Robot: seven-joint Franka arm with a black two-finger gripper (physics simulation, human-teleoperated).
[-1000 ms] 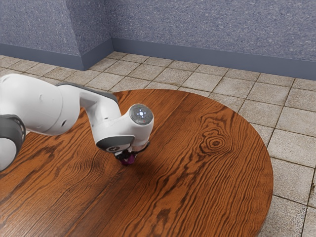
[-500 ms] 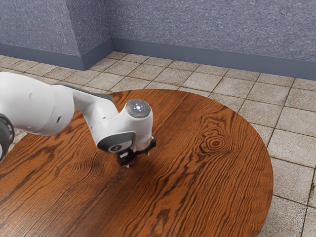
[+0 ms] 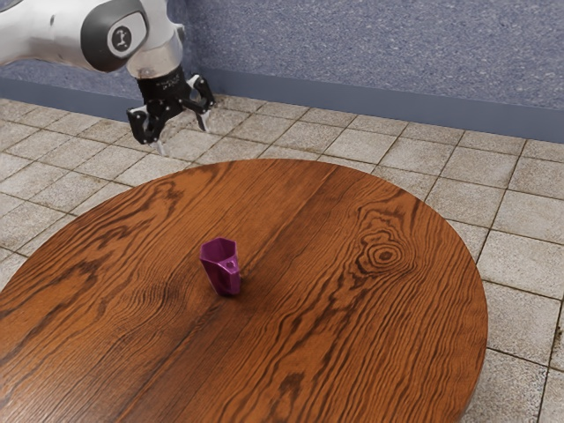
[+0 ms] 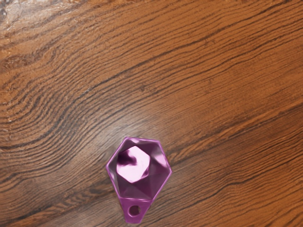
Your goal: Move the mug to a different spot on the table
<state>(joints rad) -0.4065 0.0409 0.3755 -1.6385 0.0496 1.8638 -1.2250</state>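
Standing upright on table (image 3: 370, 335), purple mug (image 3: 220, 264), hand (image 3: 181, 132) spread, empty, well apart, arm (image 3: 53, 31) partly cropped.

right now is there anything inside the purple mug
Nothing: seen from above, the purple mug is empty, with just its own glossy facets and pale floor showing. The patch of table under its base is covered.

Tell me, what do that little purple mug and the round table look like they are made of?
The mug looks like glossy purple plastic or glazed ceramic. Its flat faceted sides catch bright highlights, but the look does not settle which. The table looks like polished reddish-brown wood, with bold dark grain lines, a ringed knot and a soft sheen. It could be solid wood or veneer.
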